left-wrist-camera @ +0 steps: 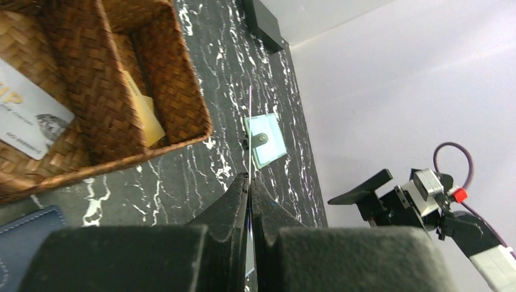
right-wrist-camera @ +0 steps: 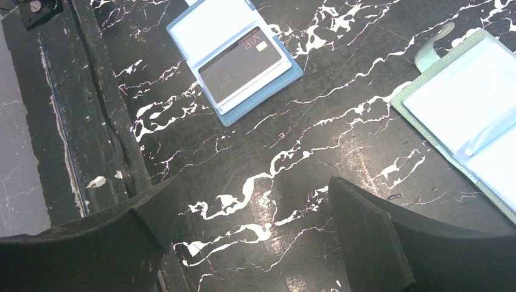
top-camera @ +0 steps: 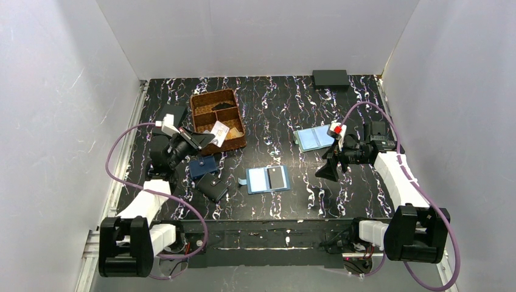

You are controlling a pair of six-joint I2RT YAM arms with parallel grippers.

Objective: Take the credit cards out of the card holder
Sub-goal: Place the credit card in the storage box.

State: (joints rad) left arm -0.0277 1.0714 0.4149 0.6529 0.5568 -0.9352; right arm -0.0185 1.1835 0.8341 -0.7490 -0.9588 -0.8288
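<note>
The steel-blue card holder (top-camera: 268, 179) lies open at the table's middle front, with one dark card (right-wrist-camera: 240, 64) in its right pocket; it also shows in the right wrist view (right-wrist-camera: 234, 58). My left gripper (top-camera: 208, 140) is shut on a whitish credit card (top-camera: 220, 134) and holds it above the wicker basket (top-camera: 237, 141). In the left wrist view the held card (left-wrist-camera: 250, 121) is edge-on between my shut fingers (left-wrist-camera: 250, 179). Another whitish card (left-wrist-camera: 27, 115) lies in the basket (left-wrist-camera: 182, 91). My right gripper (top-camera: 328, 171) is open and empty, right of the holder, well above bare table (right-wrist-camera: 255, 225).
A paler sky-blue folding holder (top-camera: 313, 139) lies open at the right (right-wrist-camera: 468, 115). A navy wallet (top-camera: 202, 165) and a black wallet (top-camera: 212, 187) lie at the front left. A black box (top-camera: 330, 78) sits at the back edge. White walls enclose the table.
</note>
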